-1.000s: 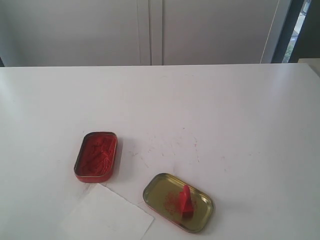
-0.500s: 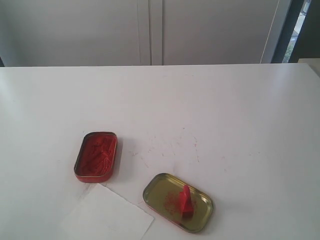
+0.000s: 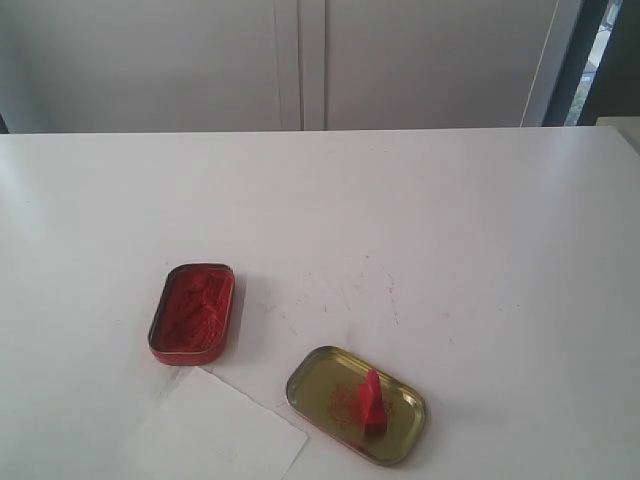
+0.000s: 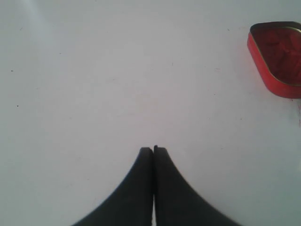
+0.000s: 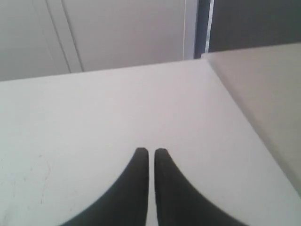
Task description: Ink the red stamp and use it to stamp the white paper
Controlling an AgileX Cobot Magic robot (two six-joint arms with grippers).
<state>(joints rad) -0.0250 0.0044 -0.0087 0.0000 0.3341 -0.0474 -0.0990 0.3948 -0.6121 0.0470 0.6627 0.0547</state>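
Red stamp (image 3: 371, 402) lies in a brass lid (image 3: 320, 385) near the bench (image 3: 480, 250) front edge, white paper (image 3: 215, 430) beside it. Left gripper (image 4: 153, 149) and right gripper (image 5: 148, 151) are closed and empty. A shallow pinch might skid the stamp or lid.

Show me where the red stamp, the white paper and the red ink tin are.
red stamp (image 3: 371, 403), exterior view, middle of its body.
white paper (image 3: 215, 432), exterior view, centre of the sheet.
red ink tin (image 3: 184, 356), exterior view, its near side wall.
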